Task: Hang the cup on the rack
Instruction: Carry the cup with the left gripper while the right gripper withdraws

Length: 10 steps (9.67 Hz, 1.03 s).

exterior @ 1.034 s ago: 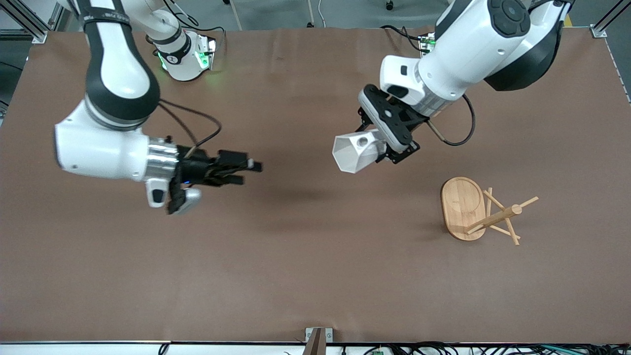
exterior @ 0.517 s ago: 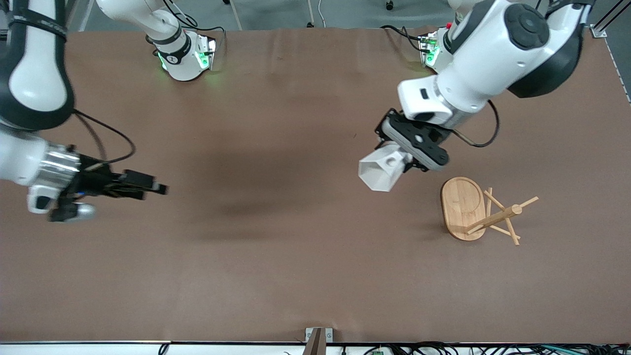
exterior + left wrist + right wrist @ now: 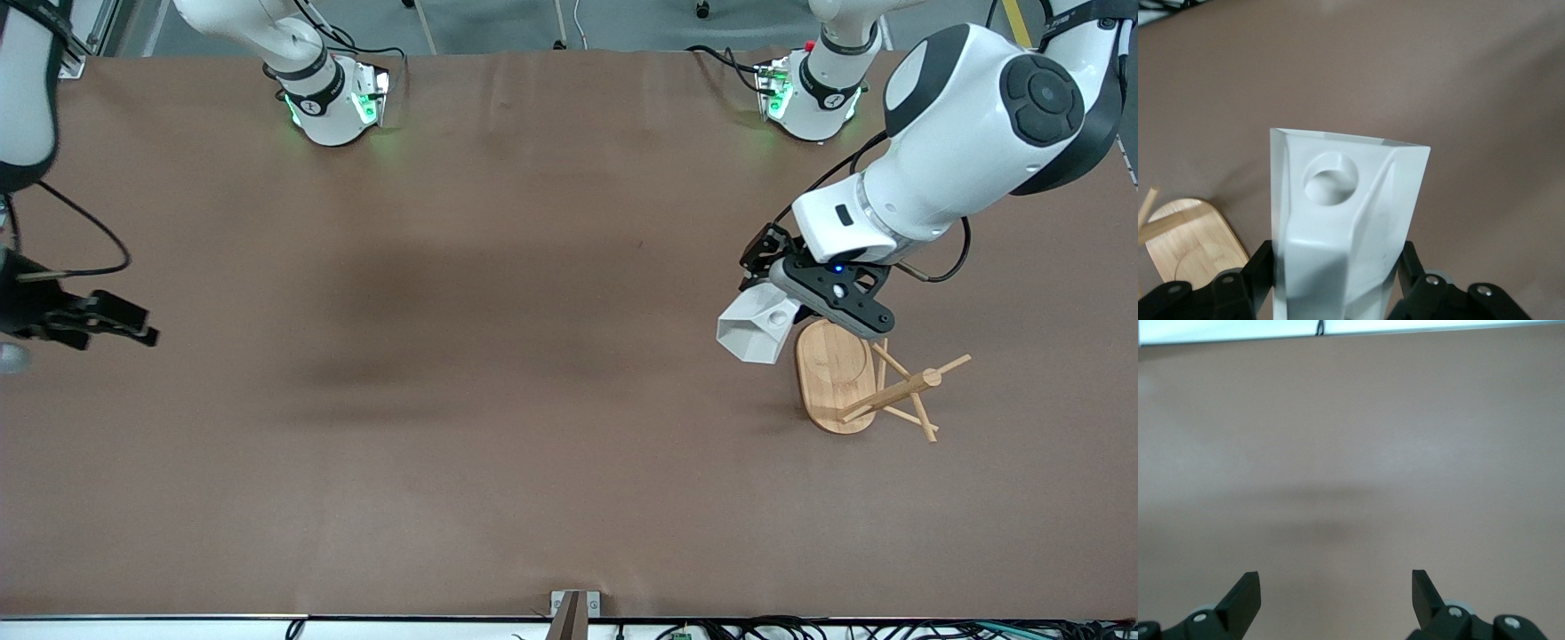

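I have the white faceted cup (image 3: 756, 330) in the air, clamped in the left end effector (image 3: 787, 307), and it hangs over the tabletop (image 3: 498, 418) right at the edge of the bamboo mug rack (image 3: 867, 380). In the left wrist view the two fingers press on the cup's lower body from either side, mouth pointing away from the wrist, and the flat tab handle with its round hole (image 3: 1330, 179) faces the camera.

That hole is what I steer by. The rack's oval base (image 3: 834, 373) sits flat, post and thin pegs (image 3: 951, 364) reaching toward the left arm's end of the tabletop in the front view. My plan: pick one free peg, bring the hole in line with its tip, then slide along the peg's own angle, not straight down. The pegs look thin and the rack light, so I judge a sideways nudge could shove or tip it; I go slow and let go only once the tab sits well down the peg.

In my way: the post and the neighbouring pegs crowd the approach, and the wrist housing hides part of the base from the front camera.

The right end effector (image 3: 107, 322) is still moving away toward the tabletop's right-arm end, fingers spread wide and empty. Both arm bases (image 3: 333, 98) are well apart from the work.
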Each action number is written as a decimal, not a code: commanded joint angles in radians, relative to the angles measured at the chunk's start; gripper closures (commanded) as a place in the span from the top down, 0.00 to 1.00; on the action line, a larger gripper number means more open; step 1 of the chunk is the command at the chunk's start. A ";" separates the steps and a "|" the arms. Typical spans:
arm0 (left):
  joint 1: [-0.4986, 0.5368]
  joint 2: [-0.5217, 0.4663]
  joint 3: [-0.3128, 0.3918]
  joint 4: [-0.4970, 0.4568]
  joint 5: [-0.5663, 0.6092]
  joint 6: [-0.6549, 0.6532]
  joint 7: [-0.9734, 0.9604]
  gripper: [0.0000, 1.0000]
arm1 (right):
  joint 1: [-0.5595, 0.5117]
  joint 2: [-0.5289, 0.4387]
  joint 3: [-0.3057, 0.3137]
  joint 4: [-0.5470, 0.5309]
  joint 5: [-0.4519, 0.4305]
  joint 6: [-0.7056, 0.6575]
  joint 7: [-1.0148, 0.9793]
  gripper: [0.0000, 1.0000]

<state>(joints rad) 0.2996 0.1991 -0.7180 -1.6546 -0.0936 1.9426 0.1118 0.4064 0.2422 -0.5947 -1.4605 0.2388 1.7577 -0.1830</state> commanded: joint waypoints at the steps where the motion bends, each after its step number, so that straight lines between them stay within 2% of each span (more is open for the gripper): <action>1: 0.027 -0.049 -0.003 -0.111 0.011 0.004 -0.026 0.01 | -0.026 -0.003 0.010 0.066 -0.047 -0.049 0.013 1.00; 4: -0.060 -0.144 0.156 -0.253 -0.072 0.064 -0.032 0.00 | -0.055 -0.032 0.000 0.126 -0.073 -0.145 0.016 1.00; 5: -0.069 -0.158 0.170 -0.293 -0.089 0.088 -0.032 0.00 | -0.049 -0.076 0.007 0.111 -0.138 -0.153 0.019 1.00; 7: -0.094 -0.164 0.221 -0.353 -0.089 0.134 -0.011 0.00 | -0.050 -0.150 0.022 0.028 -0.171 -0.149 0.019 1.00; 8: -0.106 -0.162 0.239 -0.378 -0.089 0.163 0.002 0.00 | -0.099 -0.161 0.079 -0.003 -0.171 -0.135 0.020 1.00; 10: -0.122 -0.150 0.276 -0.410 -0.089 0.212 0.073 0.00 | -0.361 -0.182 0.371 -0.030 -0.215 -0.124 0.023 1.00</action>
<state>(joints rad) 0.1936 0.0540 -0.4702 -2.0051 -0.1643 2.1098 0.1362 0.1879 0.1093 -0.3931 -1.4286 0.0705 1.6090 -0.1810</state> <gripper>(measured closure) 0.225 0.000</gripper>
